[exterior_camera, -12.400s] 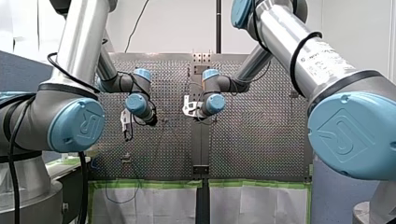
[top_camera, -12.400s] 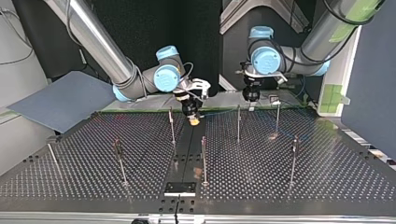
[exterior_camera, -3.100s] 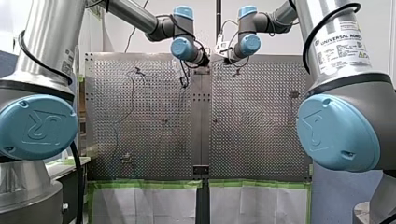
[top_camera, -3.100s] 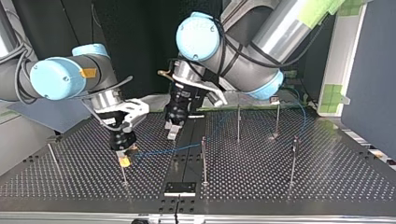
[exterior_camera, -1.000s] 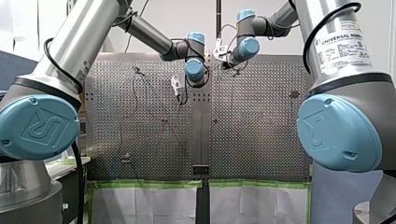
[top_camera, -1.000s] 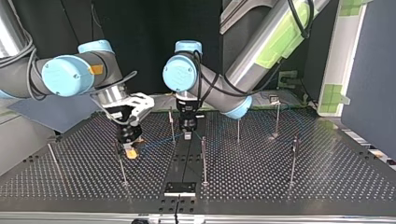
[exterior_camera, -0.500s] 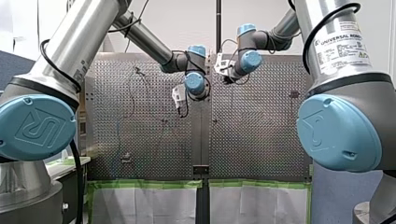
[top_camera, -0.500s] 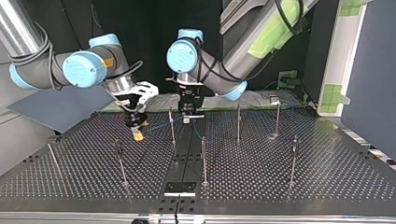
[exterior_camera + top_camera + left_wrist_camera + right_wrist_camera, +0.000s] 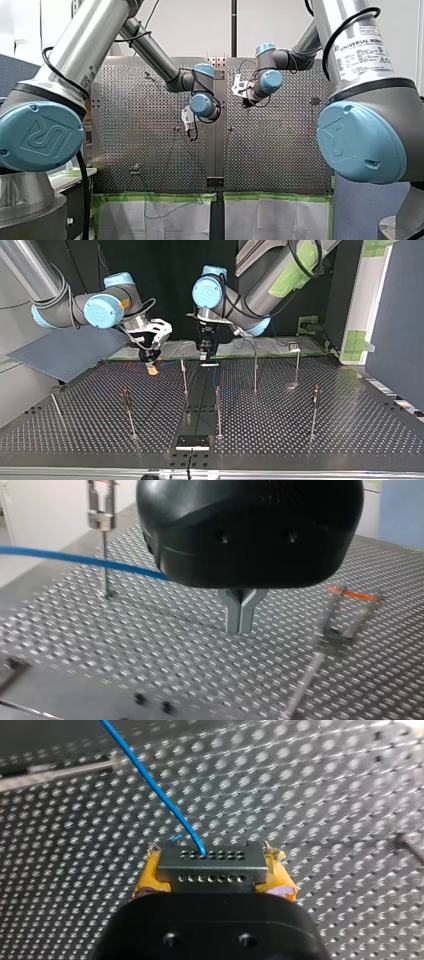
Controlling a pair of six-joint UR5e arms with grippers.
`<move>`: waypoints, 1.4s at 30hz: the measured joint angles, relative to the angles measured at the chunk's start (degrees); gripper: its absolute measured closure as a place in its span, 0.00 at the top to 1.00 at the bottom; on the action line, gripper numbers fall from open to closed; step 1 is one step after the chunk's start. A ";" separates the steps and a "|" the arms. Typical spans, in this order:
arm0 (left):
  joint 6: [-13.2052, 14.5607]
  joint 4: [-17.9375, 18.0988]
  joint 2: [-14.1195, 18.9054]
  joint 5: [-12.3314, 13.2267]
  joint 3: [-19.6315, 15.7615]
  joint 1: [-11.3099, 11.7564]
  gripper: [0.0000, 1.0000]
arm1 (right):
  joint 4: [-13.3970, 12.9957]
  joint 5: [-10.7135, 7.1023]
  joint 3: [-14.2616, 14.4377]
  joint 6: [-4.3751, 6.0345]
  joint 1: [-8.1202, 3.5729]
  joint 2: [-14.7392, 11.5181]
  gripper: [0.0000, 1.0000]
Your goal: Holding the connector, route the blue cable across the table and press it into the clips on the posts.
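Note:
A grey multi-hole connector [image 9: 212, 861] sits between the yellow pads of my right gripper [image 9: 214, 870], which is shut on it. The blue cable [image 9: 150, 782] runs from the connector away over the perforated table [image 9: 325, 795]. In the top view my right gripper [image 9: 151, 369] hangs near the back edge at the left. My left gripper [image 9: 206, 360] is beside it, over the middle strip. In the left wrist view its metal fingers [image 9: 240, 616] are shut, with nothing seen between them. The blue cable [image 9: 75, 558] passes behind its body, near a post with a clip [image 9: 101, 517].
Several thin clip posts stand on the table, among them one [image 9: 184, 374] between the grippers, one [image 9: 255, 371] to the right and one [image 9: 218, 410] nearer the camera. A black plate [image 9: 193, 442] lies at the near edge. A grey sheet [image 9: 60, 352] leans at the left.
In the top view both grippers have drawn back toward the table's far edge. My right gripper carried the connector with it, past the post it was next to.

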 joint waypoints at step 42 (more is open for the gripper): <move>-4.29 6.59 -8.37 11.27 1.12 2.25 0.02 | -1.31 -0.70 3.73 -2.43 -2.82 7.13 0.00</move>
